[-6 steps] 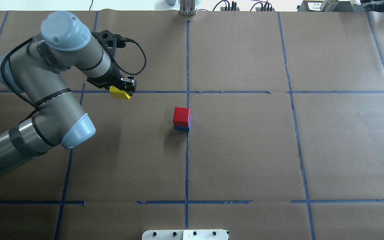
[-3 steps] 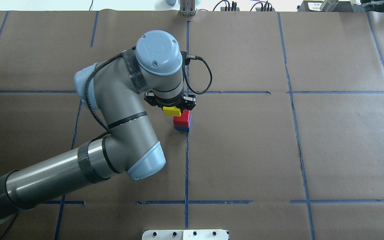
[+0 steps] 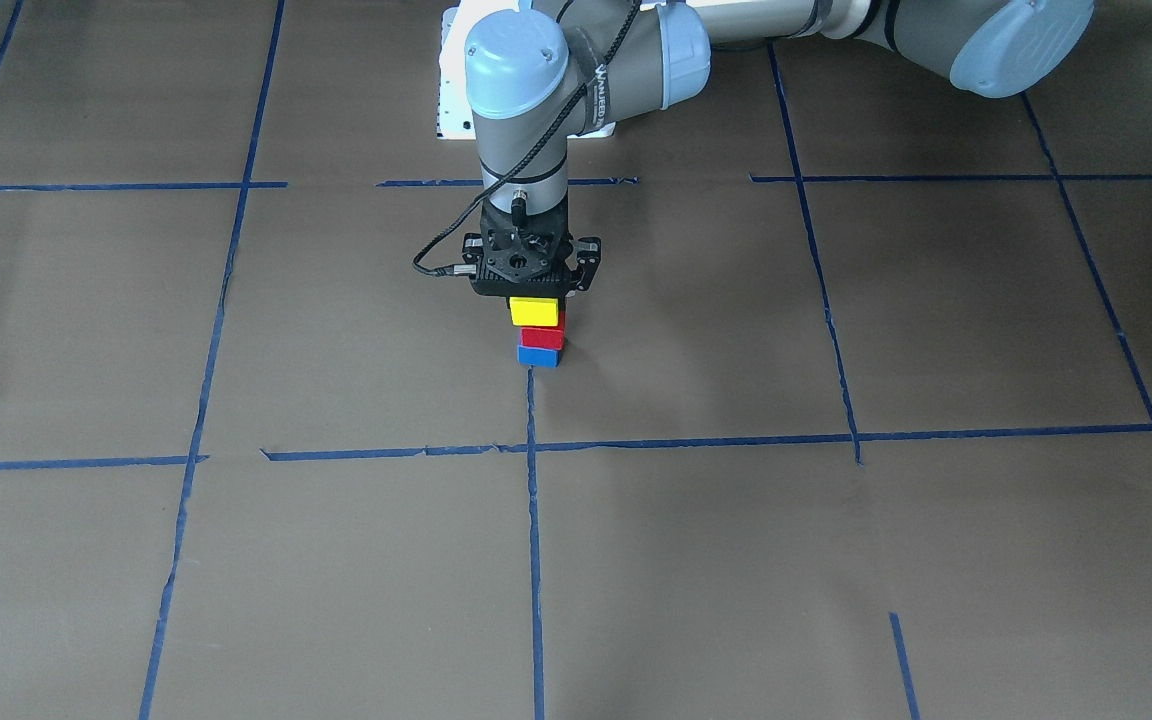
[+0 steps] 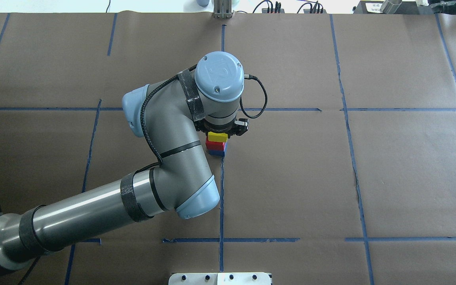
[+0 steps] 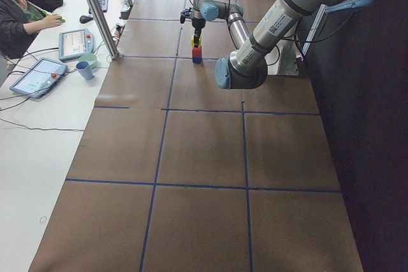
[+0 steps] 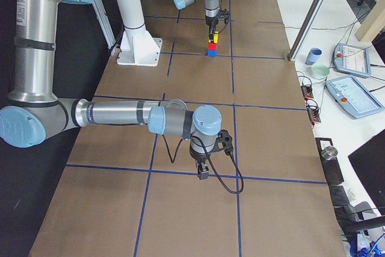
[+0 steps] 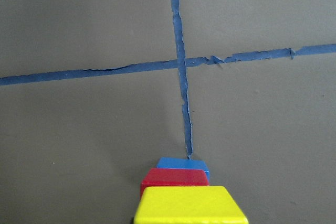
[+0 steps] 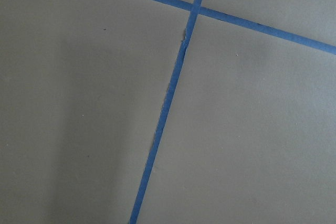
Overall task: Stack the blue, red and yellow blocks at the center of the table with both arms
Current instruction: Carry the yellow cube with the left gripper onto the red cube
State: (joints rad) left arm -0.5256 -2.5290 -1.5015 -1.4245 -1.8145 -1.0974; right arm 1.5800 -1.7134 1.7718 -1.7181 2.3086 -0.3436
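So the left gripper (image 3: 537,306) is squeezing its fingers on the yellow block (image 3: 536,313), right over the red block (image 3: 543,338) sitting on the blue block (image 3: 539,356), mid-worktop (image 3: 836,560). Right gripper (image 6: 203,173) is hanging well apart, and I can't tell how its fingers are standing.

Table cover (image 4: 410,178) is matt brown paper, slightly creased; grid is blue tape (image 4: 221,198), edges torn. Left arm (image 4: 81,209): satin grey metal tubes w/ a sheen, smooth pale-blue plastic caps (image 4: 219,76). The 3 cubes, yellow block (image 3: 536,312), red block (image 3: 542,338), blue block (image 3: 539,355), look smooth, flat-coloured, poss. painted wood.
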